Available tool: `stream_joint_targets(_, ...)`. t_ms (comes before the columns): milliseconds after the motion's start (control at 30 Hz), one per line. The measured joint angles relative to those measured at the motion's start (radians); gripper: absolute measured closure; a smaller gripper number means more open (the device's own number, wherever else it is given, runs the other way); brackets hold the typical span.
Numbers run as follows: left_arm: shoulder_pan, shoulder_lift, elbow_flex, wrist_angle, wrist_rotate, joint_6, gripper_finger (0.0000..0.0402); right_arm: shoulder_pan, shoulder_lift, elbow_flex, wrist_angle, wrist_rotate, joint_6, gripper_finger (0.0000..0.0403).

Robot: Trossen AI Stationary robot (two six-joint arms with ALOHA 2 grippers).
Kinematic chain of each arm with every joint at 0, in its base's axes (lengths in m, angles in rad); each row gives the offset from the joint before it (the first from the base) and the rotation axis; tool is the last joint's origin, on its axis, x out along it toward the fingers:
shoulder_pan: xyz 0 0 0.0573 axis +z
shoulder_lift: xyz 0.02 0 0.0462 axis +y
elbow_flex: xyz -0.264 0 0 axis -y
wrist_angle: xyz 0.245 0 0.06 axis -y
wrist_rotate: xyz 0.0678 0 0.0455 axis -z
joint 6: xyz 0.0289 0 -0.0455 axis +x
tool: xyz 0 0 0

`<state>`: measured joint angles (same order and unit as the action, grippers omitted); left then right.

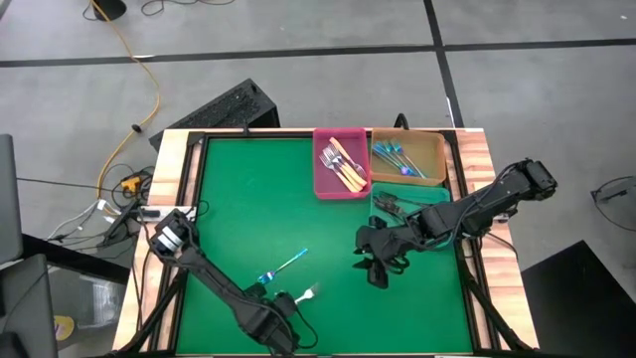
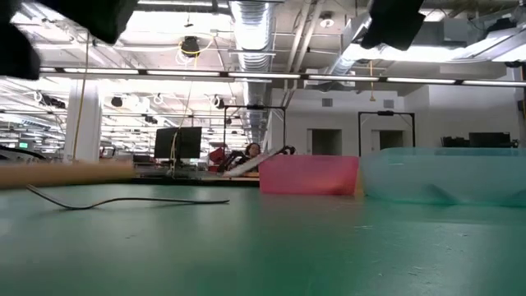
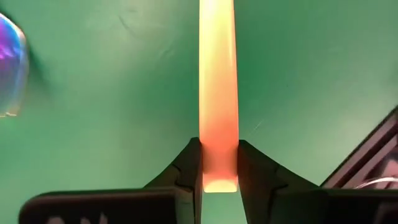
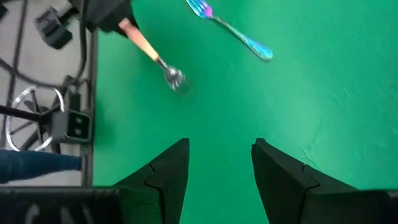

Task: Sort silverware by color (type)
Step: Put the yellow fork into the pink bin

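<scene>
While the left gripper (image 3: 219, 163) sits low at the near edge of the green mat (image 1: 248, 199), its fingers (image 3: 186, 168) are clamped on the handle end of a tan fork (image 3: 217, 93). The left wrist view shows the handle running straight out between both pads, w/ the fork lying along the mat. From the right wrist view the same fork's silver head (image 4: 176, 79) points away from the left gripper (image 4: 115, 18), touching or just off the mat; can't tell which.

A blue fork (image 1: 283, 266) lies loose on the mat just beside the tan one, tilted diagonally, not touching it. Its iridescent head also shows blurred at the edge of the left wrist view (image 3: 11, 68).

Right gripper (image 4: 219, 162) hovers over the mat mid-right, fingers spread apart and empty, aimed toward the two forks but well apart from them.

At the far edge, a pink bin (image 1: 320, 179) holds several tan-handled forks (image 1: 343, 164). Touching it on the right, a tan bin (image 1: 437, 149) holds blue forks (image 1: 397, 157). A clear teal bin (image 2: 444, 177) sits nearer than the tan one, partly under the right arm; dark forks (image 1: 391, 206) show in it, count unclear.

In the low view the loose blue fork, thin and dark edge-on, lies on the mat.
</scene>
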<state>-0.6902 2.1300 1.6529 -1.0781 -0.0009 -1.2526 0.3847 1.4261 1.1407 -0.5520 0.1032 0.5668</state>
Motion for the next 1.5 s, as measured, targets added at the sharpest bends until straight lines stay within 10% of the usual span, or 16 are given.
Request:
stream_joint_targets(400,0.069,-0.005,0.148,-0.307,-0.09,0.224,0.035,0.007,0.0,0.0,0.236,-0.006,-0.197,0.0207)
stream_joint_targets(1500,0.31,-0.005,0.199,-0.233,-0.188,0.64,0.035,-0.003,0.013,0.001,0.033,0.101,-0.416,0.0233)
